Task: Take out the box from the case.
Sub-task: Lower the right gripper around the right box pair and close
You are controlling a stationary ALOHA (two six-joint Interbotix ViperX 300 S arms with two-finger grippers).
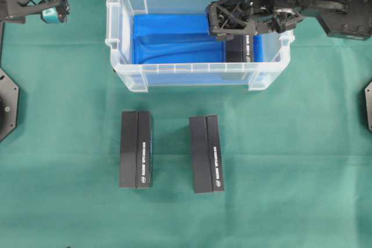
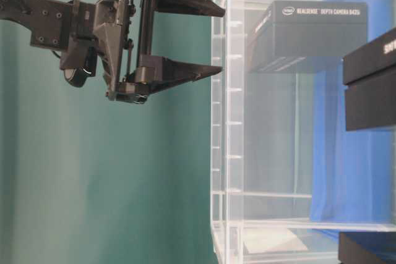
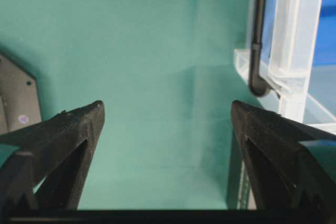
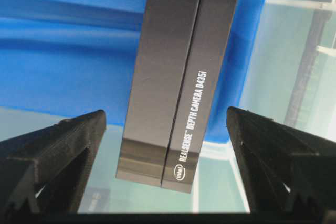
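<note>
two black boxes already out on green cloth [image 1: 70, 213], near edge: left box [image 1: 136, 149], right box [image 1: 207, 154], side by side, apart. behind them case [image 1: 125, 76], clear bin, blue lining. one box [image 1: 240, 49] left inside, right end of case, not yet gripped. right gripper [image 4: 167, 129] over it, jaws wide open, straddling, empty. left gripper [image 2: 207, 40] far left outside case, jaws wide open, empty. count: 3 boxes, 1 case, 2 grippers. judged about two thirds done.
</note>
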